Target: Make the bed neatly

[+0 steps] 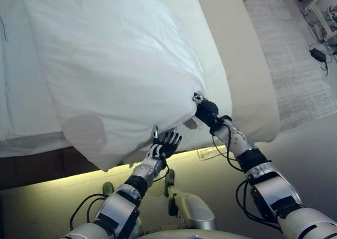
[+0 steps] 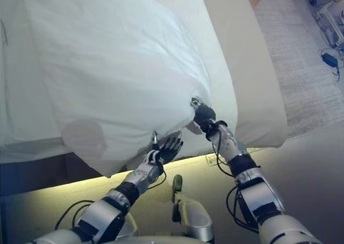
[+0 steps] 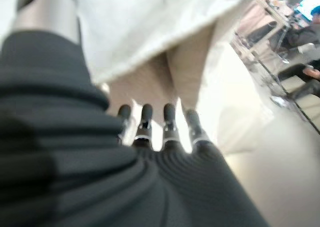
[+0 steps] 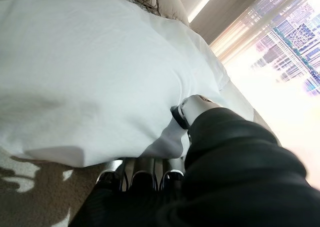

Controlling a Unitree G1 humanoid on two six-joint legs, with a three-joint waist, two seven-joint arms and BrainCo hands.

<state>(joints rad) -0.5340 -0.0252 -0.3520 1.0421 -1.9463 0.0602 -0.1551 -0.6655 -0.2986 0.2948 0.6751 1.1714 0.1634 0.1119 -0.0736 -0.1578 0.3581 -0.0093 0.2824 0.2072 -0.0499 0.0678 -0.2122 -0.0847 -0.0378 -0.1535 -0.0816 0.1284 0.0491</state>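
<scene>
A large white duvet (image 1: 116,65) lies across the bed (image 1: 218,70) and hangs over its near edge. My right hand (image 1: 206,111) is at the duvet's near right corner. In the right wrist view its thumb (image 4: 192,107) lies on top of the duvet (image 4: 90,77) and its fingers (image 4: 145,176) are underneath, pinching the edge. My left hand (image 1: 166,144) is open with straight fingers (image 3: 169,118), just below the duvet's near edge (image 3: 145,32) and not holding it.
The bed's beige side (image 1: 253,81) runs along the right, with grey carpet (image 1: 300,70) beyond it. A power adapter with cable (image 1: 317,53) and a white furniture frame (image 1: 324,10) stand at the far right. A lit strip (image 1: 52,178) glows under the bed's near edge.
</scene>
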